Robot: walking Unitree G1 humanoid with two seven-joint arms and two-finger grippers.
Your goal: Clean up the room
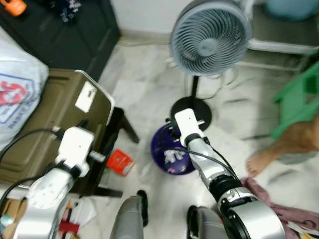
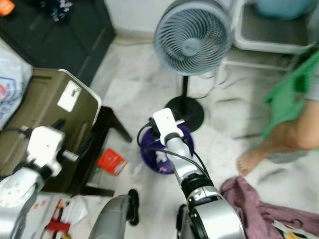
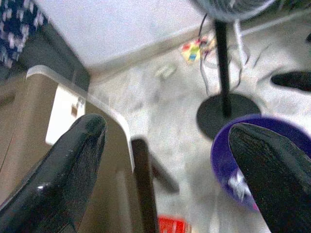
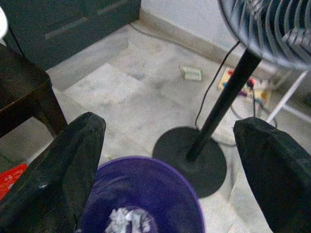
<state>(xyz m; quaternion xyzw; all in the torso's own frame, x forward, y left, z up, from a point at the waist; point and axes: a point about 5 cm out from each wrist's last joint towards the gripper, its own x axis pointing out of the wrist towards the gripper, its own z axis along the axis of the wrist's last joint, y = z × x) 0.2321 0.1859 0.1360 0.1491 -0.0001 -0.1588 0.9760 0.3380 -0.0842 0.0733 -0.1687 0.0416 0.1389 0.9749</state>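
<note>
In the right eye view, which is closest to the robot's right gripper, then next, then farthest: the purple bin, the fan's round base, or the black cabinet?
From the right gripper:
1. Purple bin, right under it.
2. Fan base, just beyond the bin.
3. Black cabinet, far off to the robot's left, by the wall.

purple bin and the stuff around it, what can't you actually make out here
- Purple bin: in the eye views the right arm covers part of it; the right wrist view cuts off its near side, showing only crumpled paper inside.
- Red packet: too blurred to read.
- Person's foot: the rest runs off the frame's edge.
- Right gripper: open above the bin.
</note>
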